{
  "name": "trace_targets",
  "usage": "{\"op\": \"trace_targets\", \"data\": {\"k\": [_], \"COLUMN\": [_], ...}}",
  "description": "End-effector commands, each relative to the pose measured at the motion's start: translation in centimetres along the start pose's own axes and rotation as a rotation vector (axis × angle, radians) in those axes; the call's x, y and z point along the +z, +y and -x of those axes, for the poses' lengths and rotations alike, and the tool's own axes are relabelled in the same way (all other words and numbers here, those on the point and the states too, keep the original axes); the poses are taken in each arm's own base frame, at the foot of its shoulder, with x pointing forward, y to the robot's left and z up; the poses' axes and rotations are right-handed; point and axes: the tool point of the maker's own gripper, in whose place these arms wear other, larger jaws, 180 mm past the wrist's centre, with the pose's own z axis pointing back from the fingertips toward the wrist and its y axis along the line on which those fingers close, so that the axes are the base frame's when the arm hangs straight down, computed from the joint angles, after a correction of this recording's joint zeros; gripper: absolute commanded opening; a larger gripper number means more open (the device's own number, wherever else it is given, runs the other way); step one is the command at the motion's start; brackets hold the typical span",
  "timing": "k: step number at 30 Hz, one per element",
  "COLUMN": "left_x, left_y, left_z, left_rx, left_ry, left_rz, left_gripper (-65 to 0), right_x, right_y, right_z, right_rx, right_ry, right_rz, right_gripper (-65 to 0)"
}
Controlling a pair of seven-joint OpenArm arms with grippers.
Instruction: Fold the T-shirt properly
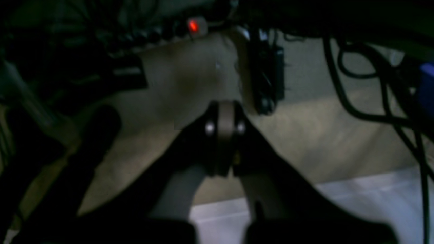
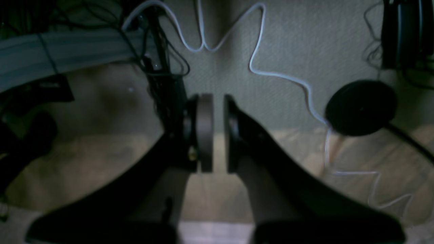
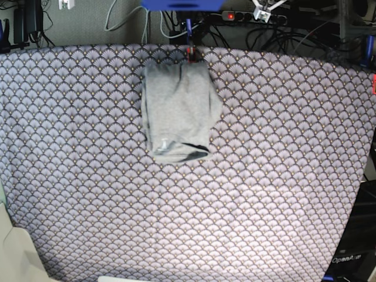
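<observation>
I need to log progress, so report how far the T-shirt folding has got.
Done: the T-shirt lies as a compact folded bundle on the tablecloth, though its near edge looks slightly uneven. In hand: nothing; the left gripper is shut and empty, the right gripper slightly open and empty, both over the floor. Left: perhaps tidying that edge.

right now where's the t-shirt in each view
Base: the T-shirt lies folded at the upper middle of the tablecloth, near the far edge.
Left wrist: not in it; only floor and cables.
Right wrist: not in it either.
Shared landmark: none sure; both wrist views show the beige floor.
</observation>
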Motion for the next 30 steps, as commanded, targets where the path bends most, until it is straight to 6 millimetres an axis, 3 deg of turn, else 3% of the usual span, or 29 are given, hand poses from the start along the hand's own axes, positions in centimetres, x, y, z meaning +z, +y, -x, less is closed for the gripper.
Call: {"op": "trace_targets", "data": {"k": [1, 5, 10, 14, 20, 24, 30], "left_x": [-0.1, -1.2, -3.1, -4.6, -6.5, -7.0, -7.2], "left_y": [0.0, -0.7, -4.6, -4.6, -3.3, -1.0, 0.4], "left_z": [0.4, 1.3, 2.6, 2.5, 3.3, 1.6, 0.0], "left_rx": [0.012, 0.051, 0.051, 0.084, 0.129, 0.122, 0.269], "left_ry": [-0.004, 0.0, 0.06, 0.09, 0.188, 0.184, 0.142], "left_rz": [0.005, 0.03, 0.154, 0.162, 0.069, -0.05, -0.142], "left_gripper": [-65.0, -65.0, -65.0, -65.0, -65.0, -65.0, -65.0], "right_x": [0.2, -0.7, -1.4, -2.1, -3.3, -4.4, -5.8], "right_y": [-0.4, -0.1, 0.5, 1.2, 3.2, 2.7, 4.9], "right_z": [0.7, 1.4, 1.3, 0.5, 0.1, 0.6, 1.4], "right_rx": [-0.002, -0.035, -0.079, -0.085, 0.014, 0.184, 0.279], "right_ry": [0.006, 0.03, 0.027, 0.032, 0.089, 0.127, 0.173], "right_rz": [-0.006, -0.05, -0.091, -0.116, -0.166, -0.059, -0.022], "right_gripper": [-61.0, -61.0, -61.0, -60.8, -60.6, -60.9, -61.0]}}
